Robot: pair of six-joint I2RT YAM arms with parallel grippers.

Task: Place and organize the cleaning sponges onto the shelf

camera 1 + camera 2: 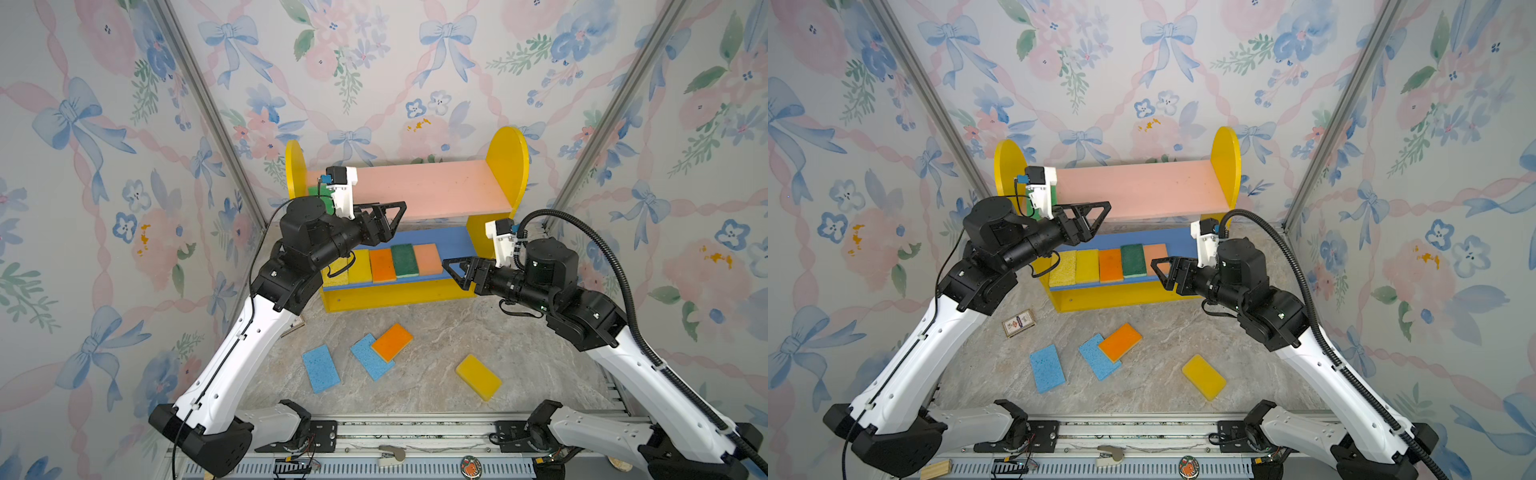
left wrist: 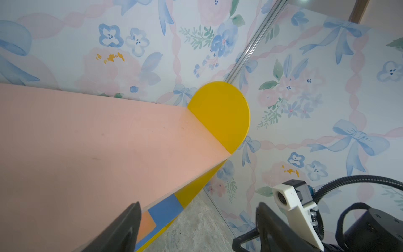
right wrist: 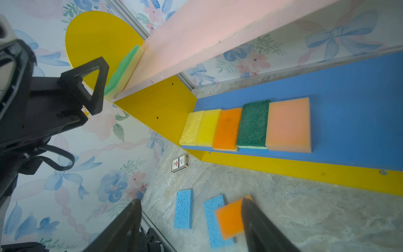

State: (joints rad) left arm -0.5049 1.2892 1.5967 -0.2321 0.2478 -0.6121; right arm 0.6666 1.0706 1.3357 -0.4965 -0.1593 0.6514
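Porous foam sponges (image 3: 226, 128), matt painted shelf (image 3: 359, 98), smooth marbled tabletop (image 3: 305, 207), matt printed wallpaper (image 1: 374, 62)

Your counter (image 1: 457, 328) carries the shelf (image 1: 509, 166) at the back wall. On its pink board (image 1: 436, 187) a green sponge (image 3: 124, 69) sits at the left end, against the yellow side panel. On the blue board (image 1: 453, 241) you have five in a row from the left end, edge to edge: pale yellow sponge (image 1: 1063, 268), yellow sponge (image 1: 1087, 265), orange sponge (image 1: 1111, 264), dark green sponge (image 1: 1133, 259), peach sponge (image 1: 1155, 255). In front, on the counter, lie a blue sponge (image 1: 321, 368), a second blue sponge (image 1: 368, 361) with a loose orange sponge (image 1: 392, 341) partly over it, a loose yellow sponge (image 1: 478, 376) apart on the right, and a small box (image 1: 1018, 322) near the shelf's left foot.
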